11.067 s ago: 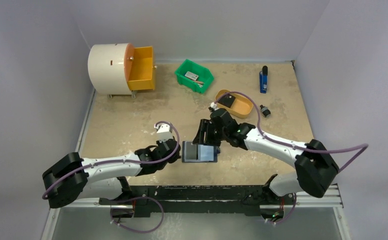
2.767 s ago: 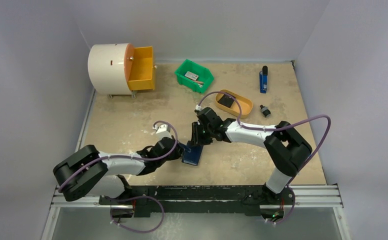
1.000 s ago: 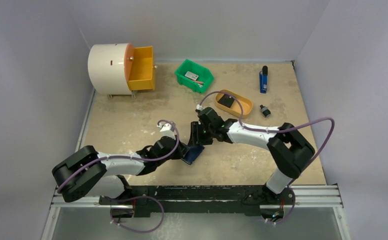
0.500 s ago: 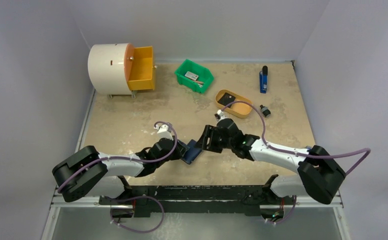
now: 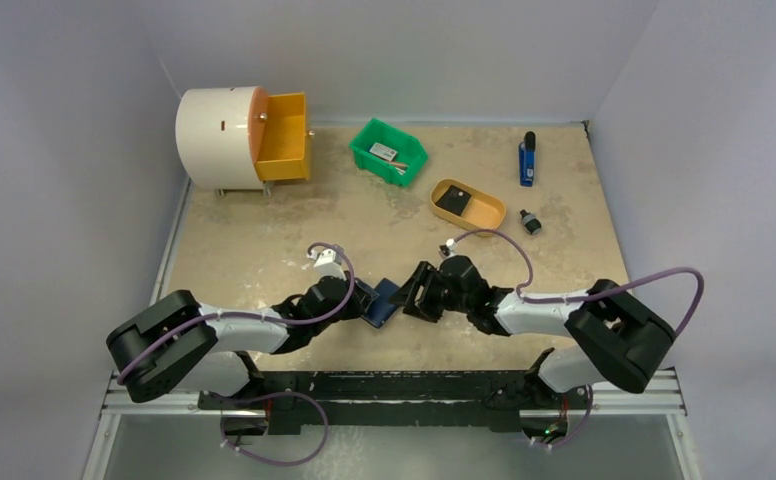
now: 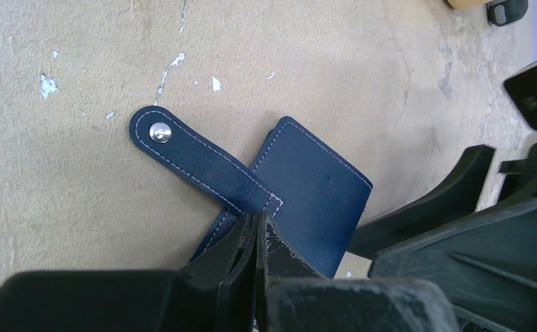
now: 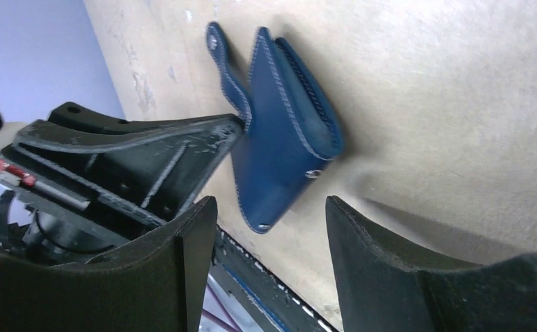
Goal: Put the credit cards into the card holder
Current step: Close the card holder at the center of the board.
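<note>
L gripper (image 6: pixel 257 223) clamped on card holder (image 6: pixel 317 194) at root of strap (image 6: pixel 196 166), from its 9 o'clock; anchors it on table (image 5: pixel 264 250), front-centre. R gripper (image 7: pixel 271 207) jaws apart, empty, at holder's 3 o'clock. Prob lining up to fold strap over, snap undone.

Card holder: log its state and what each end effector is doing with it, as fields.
card holder: folded shut
snap tab: unfastened, flapped out, stud showing
left end effector: shut on the card holder, at the tab's base
right end effector: open, facing the card holder, not gripping it
cards: none visible
</note>
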